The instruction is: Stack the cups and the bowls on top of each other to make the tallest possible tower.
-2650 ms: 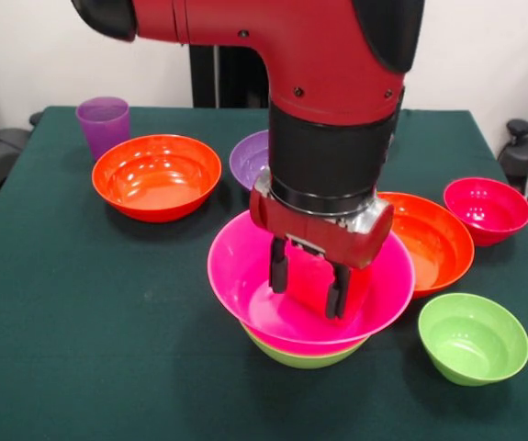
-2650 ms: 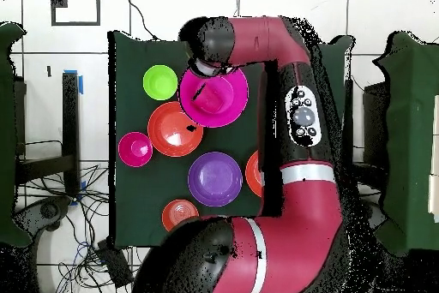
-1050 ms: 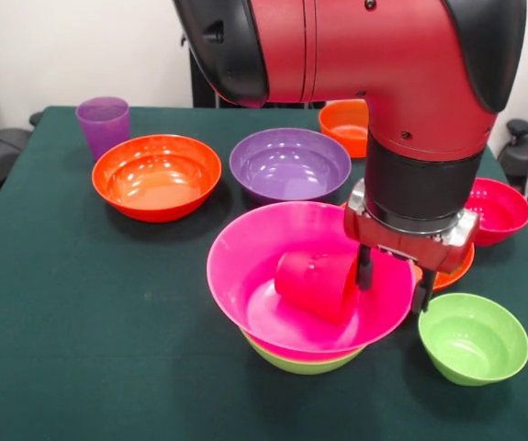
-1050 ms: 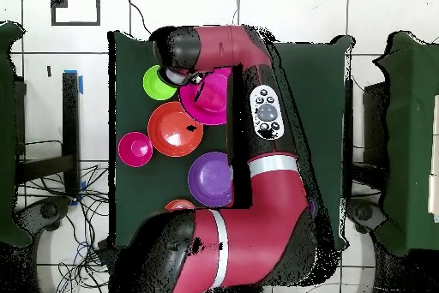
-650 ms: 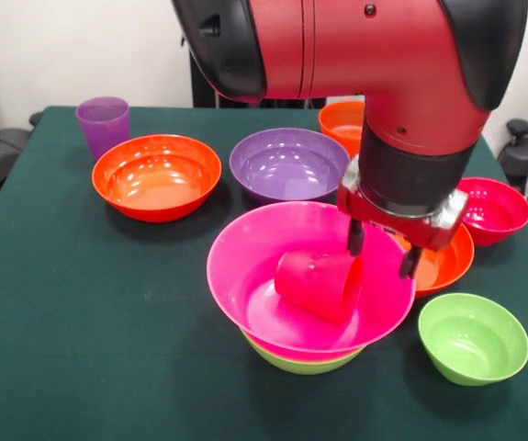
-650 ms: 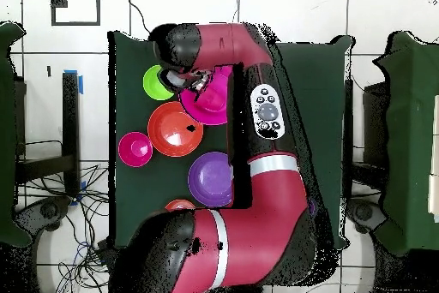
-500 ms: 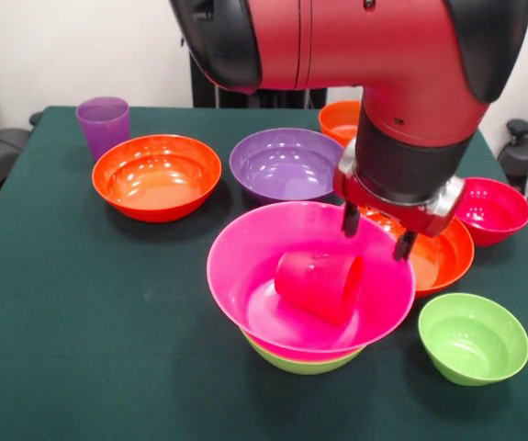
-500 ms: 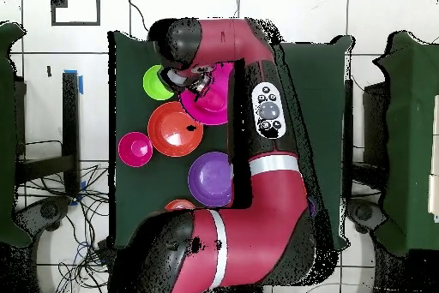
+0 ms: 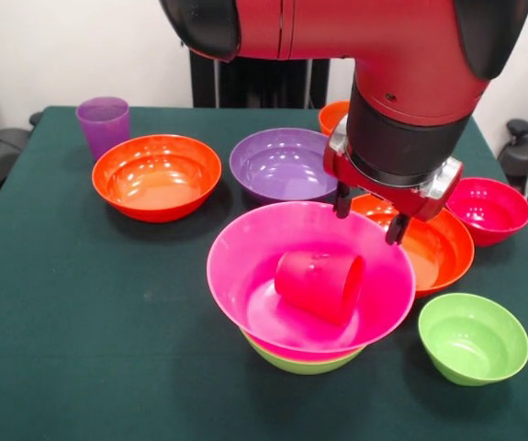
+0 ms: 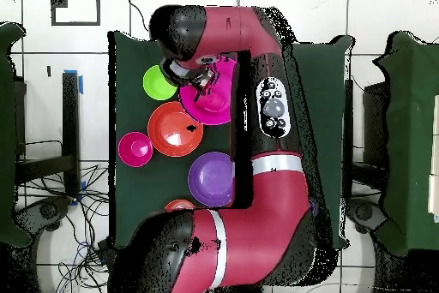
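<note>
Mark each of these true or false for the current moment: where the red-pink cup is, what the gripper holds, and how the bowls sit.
1. The red-pink cup lies on its side in the hot pink bowl. True.
2. The gripper holds the red-pink cup. False: it is open and empty, above the bowl's far rim.
3. The hot pink bowl sits on a lime green bowl. True.
4. The purple cup stands inside the purple bowl. False: it stands on the table, beside an orange bowl.
</note>
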Tool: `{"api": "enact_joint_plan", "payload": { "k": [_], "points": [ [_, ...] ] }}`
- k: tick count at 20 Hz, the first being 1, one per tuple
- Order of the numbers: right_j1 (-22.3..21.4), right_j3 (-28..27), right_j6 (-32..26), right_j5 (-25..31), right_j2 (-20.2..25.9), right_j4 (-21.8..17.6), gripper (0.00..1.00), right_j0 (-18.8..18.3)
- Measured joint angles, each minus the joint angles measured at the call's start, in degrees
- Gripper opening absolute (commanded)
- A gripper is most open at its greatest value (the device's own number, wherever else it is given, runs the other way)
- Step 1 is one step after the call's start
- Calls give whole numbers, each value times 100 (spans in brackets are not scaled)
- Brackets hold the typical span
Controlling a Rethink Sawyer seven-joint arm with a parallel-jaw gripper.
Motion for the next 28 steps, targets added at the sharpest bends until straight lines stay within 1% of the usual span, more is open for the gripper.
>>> {"api": "enact_joint_plan", "payload": {
  "k": [7,13,20,26,28],
  "points": [
    [61,-138,-99,-91,7,-62,100,0],
    [158,-245,-402,-344,7,-124,100,0],
    [143,-235,-710,-430,5,-158,100,0],
    [-99,194,-828,-780,-41,-177,100,-3],
    [-267,508,-828,-996,-62,-189,100,-3]
  ]
}}
